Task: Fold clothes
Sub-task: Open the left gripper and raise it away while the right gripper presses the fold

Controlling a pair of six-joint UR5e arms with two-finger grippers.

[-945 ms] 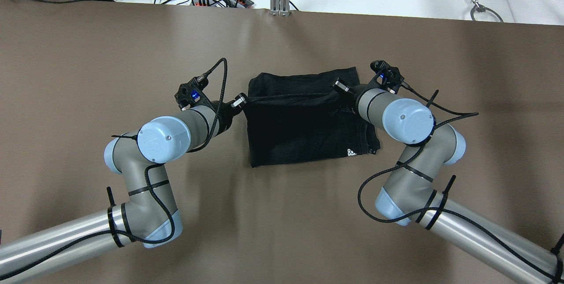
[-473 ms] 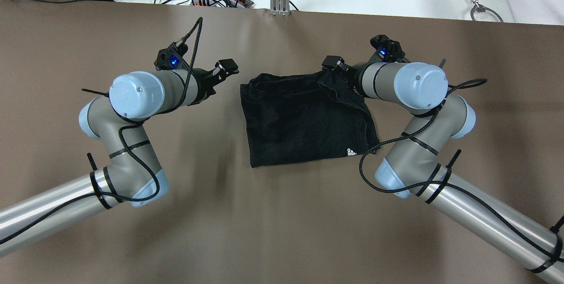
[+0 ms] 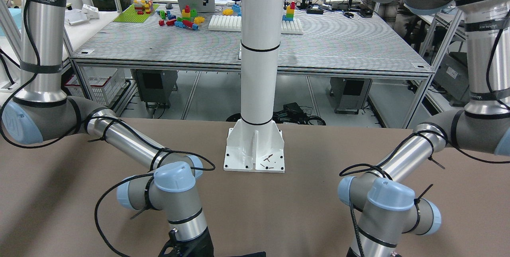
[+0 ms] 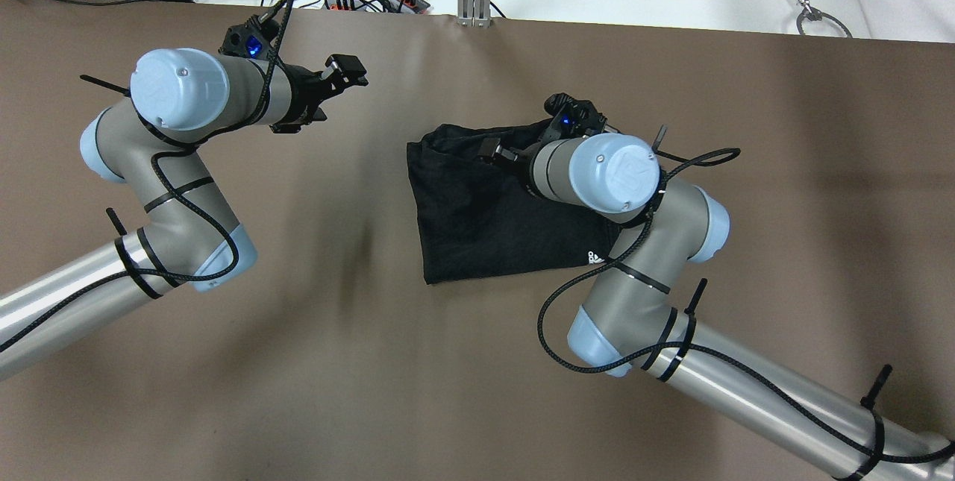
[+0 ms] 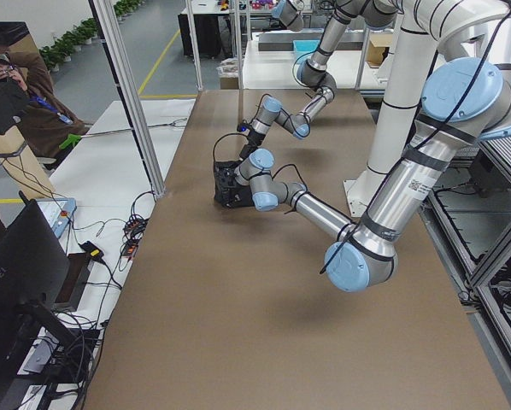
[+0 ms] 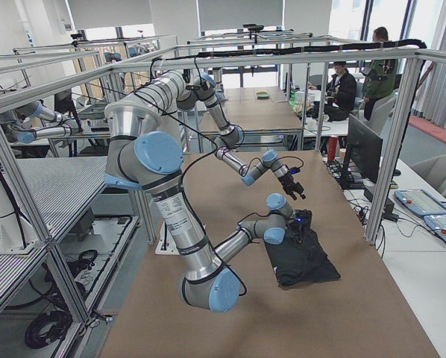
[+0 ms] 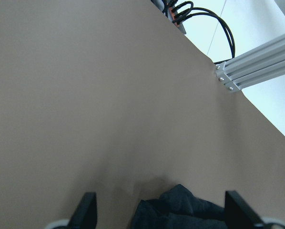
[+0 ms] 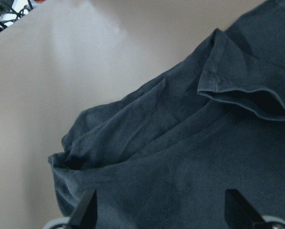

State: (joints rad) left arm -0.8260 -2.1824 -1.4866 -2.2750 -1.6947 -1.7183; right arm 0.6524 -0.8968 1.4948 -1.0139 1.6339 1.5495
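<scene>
black clothes [image 4: 477,227] flat on table [image 4: 298,362]; right gripper [image 4: 490,150] over its far edge, jaws wide; left gripper [image 4: 348,72] well apart at far left, jaws wide

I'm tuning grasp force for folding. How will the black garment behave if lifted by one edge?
Probably floppy: the black garment lies flat with soft creases, so it should sag from a grip. Likely light, being thin cloth. Its layers may slip apart; the hemmed flap sits loose on top.
</scene>
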